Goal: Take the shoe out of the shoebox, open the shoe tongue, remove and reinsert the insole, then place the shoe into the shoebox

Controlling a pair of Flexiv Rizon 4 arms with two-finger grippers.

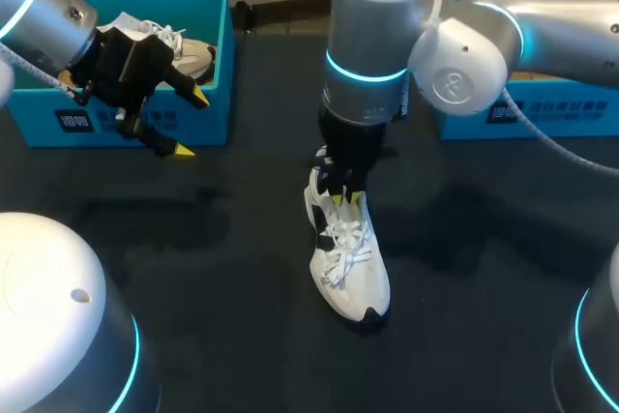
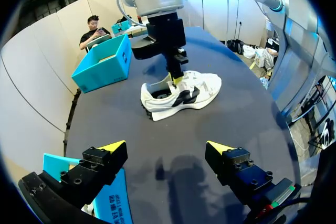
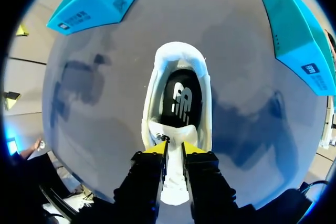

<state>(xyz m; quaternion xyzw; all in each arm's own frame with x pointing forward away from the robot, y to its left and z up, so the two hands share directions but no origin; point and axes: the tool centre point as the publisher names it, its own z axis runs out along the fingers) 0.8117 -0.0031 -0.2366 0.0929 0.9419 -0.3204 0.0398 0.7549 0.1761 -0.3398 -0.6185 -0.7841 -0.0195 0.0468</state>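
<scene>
You have bare dark desk (image 1: 193, 268) on both sides of the white laced sneaker (image 1: 350, 258) and past its toe. Over its heel end the silver right arm (image 1: 372, 45) blocks the way, its right gripper (image 1: 345, 199) seemingly pinching the tongue (image 3: 173, 182). The left teal cardboard shoebox (image 1: 218, 74) and the right teal cardboard shoebox (image 1: 542, 113) wall the far corners.

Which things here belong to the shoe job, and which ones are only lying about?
For the job: white shoe, its tongue pinched in the right gripper, black insole, open left gripper.
Lying about: second shoe in the left blue box; right blue box. Which box is the shoebox, I cannot tell.
</scene>
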